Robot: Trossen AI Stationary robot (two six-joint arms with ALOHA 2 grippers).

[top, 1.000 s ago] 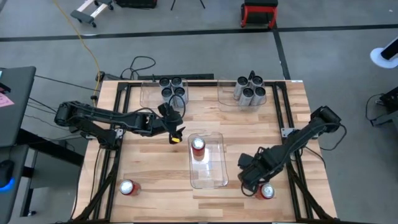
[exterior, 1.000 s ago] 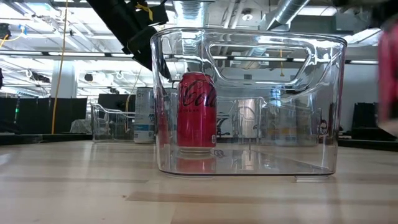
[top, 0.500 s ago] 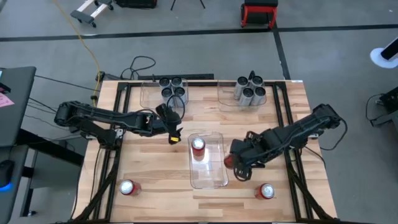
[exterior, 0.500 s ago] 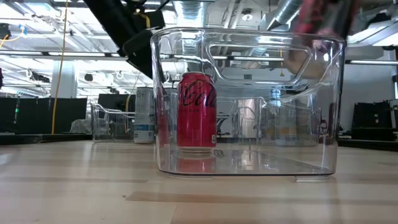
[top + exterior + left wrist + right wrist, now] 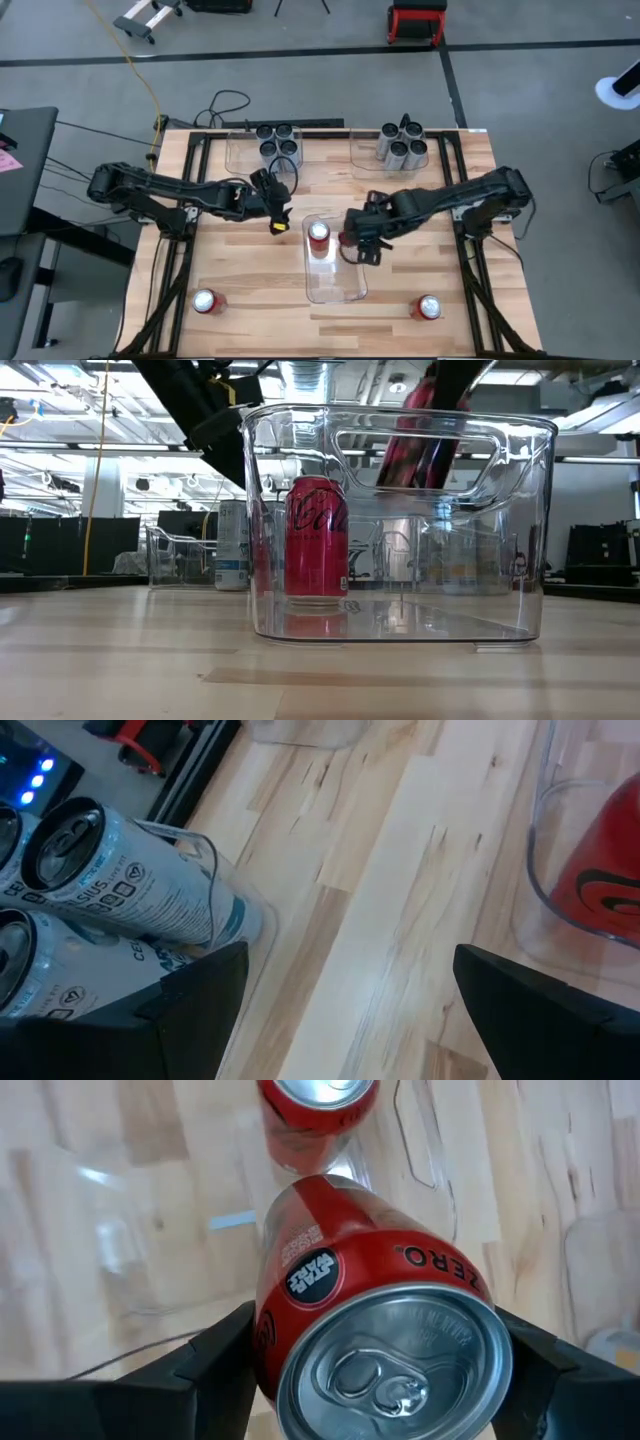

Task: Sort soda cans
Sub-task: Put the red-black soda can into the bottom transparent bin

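Observation:
A clear bin (image 5: 335,285) stands mid-table with one upright red soda can (image 5: 319,235) (image 5: 317,538) inside it. My right gripper (image 5: 356,243) is shut on a second red can (image 5: 370,1310) (image 5: 415,440), held over the bin's right rim. My left gripper (image 5: 279,217) hangs open and holds nothing, between that bin and the far-left bin (image 5: 240,150) of dark cans (image 5: 100,870). Two more red cans (image 5: 205,301) (image 5: 427,307) stand on the table near its front edge. My right gripper pinches the red can's side wall just below its silver top (image 5: 275,1330) between its two fingers (image 5: 215,1360), one on each side. The fingers slant down from above. The can is lifted clear, tilted, above the centre bin's rim (image 5: 400,415).
A second clear bin (image 5: 362,155) at the far right holds several silver cans (image 5: 402,145). Bare wood lies to the left and right of the centre bin. Black frame rails (image 5: 470,270) run along the table's sides.
My right gripper has carried the red can from the near right part of the table up and toward the left and far side, to above the centre bin's right rim, rolling its wrist on the way. The can standing at the near right stayed put.

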